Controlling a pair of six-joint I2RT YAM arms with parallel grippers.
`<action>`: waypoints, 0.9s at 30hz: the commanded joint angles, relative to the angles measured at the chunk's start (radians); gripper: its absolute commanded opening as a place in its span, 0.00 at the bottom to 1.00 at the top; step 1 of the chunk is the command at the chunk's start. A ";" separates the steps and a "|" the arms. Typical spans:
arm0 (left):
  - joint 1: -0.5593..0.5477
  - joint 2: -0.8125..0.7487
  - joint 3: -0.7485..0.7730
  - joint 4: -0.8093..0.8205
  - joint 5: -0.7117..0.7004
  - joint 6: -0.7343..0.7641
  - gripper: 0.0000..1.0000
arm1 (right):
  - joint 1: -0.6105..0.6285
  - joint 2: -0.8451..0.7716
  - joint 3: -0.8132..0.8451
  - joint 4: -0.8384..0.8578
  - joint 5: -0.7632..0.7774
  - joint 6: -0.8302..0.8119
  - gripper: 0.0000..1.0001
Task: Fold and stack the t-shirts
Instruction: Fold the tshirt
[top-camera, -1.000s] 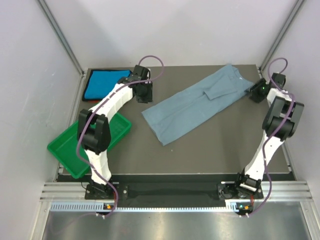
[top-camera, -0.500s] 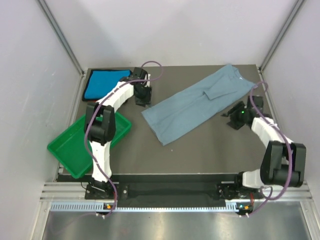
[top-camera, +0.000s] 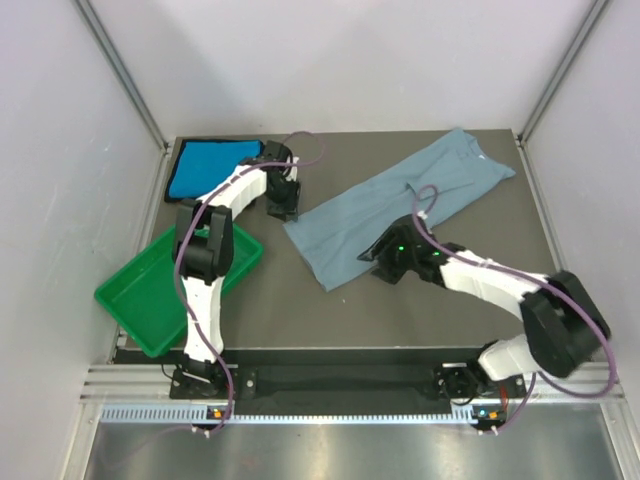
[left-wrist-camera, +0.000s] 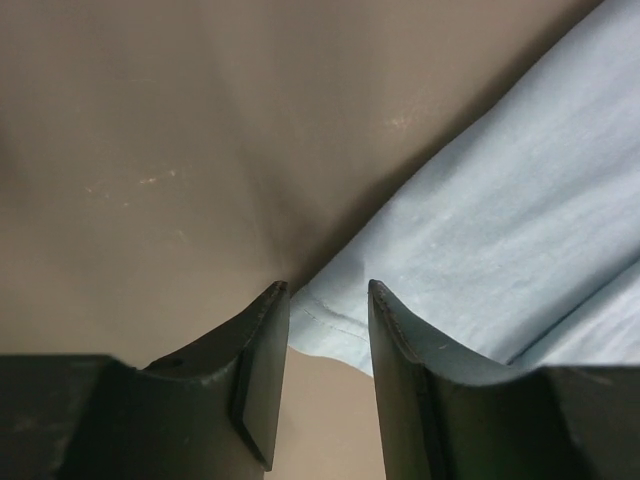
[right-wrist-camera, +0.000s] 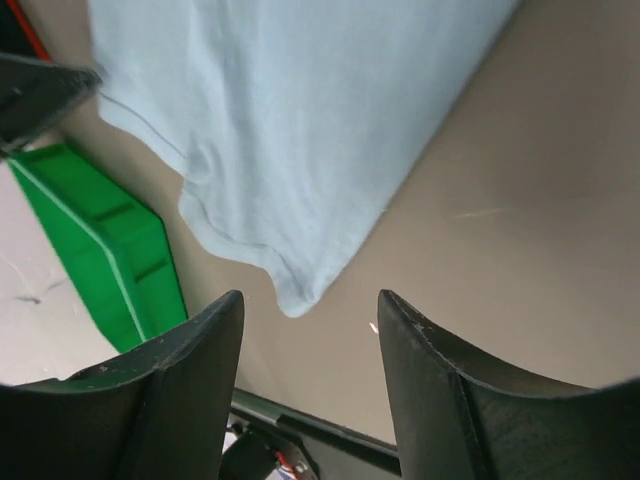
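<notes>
Grey-blue cloth runs slantwise across the desk (top-camera: 420, 310) in the top view. The grey-blue t-shirt (top-camera: 400, 205) lies flat as a long strip, its hem end toward the near left and its collar end at the far right. The turquoise t-shirt (top-camera: 208, 168) sits folded in the far left corner, and the green tray (top-camera: 150, 300) rests at the near left edge. The left claw (top-camera: 284, 212) hangs at the hem's far corner and the right claw (top-camera: 375, 258) is over the strip's near edge, a little right of the near hem corner. The step in hand therefore looks like taking both hem corners to fold the strip crosswise. From the left wrist, the left claw stands partly open and holds nothing. The hem corner only just pokes into the gap, close to the left finger (left-wrist-camera: 260, 380), so the claw should slide a shade further over the cloth. It should then press down to the desk before closing, so that it catches every layer. From the right wrist, the right claw is wide and empty above the desk, with the near hem corner showing at the far end of its gap and the tray off to the left. It should drop straight onto that corner and bite well inside the stitched edge, not on the very tip. Once both grips are sure, the corners are best raised together at equal height and carried toward the collar with light, even tension. That way the crease forms square and the strip does not skew.
</notes>
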 joint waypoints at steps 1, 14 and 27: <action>0.008 0.023 0.036 -0.031 -0.008 0.030 0.41 | 0.092 0.129 0.111 0.086 0.038 0.092 0.56; 0.016 0.023 0.010 -0.022 -0.021 0.015 0.36 | 0.270 0.352 0.194 0.100 0.042 0.261 0.54; 0.019 -0.012 0.009 -0.023 -0.027 0.000 0.34 | 0.305 0.375 0.198 0.045 0.133 0.270 0.45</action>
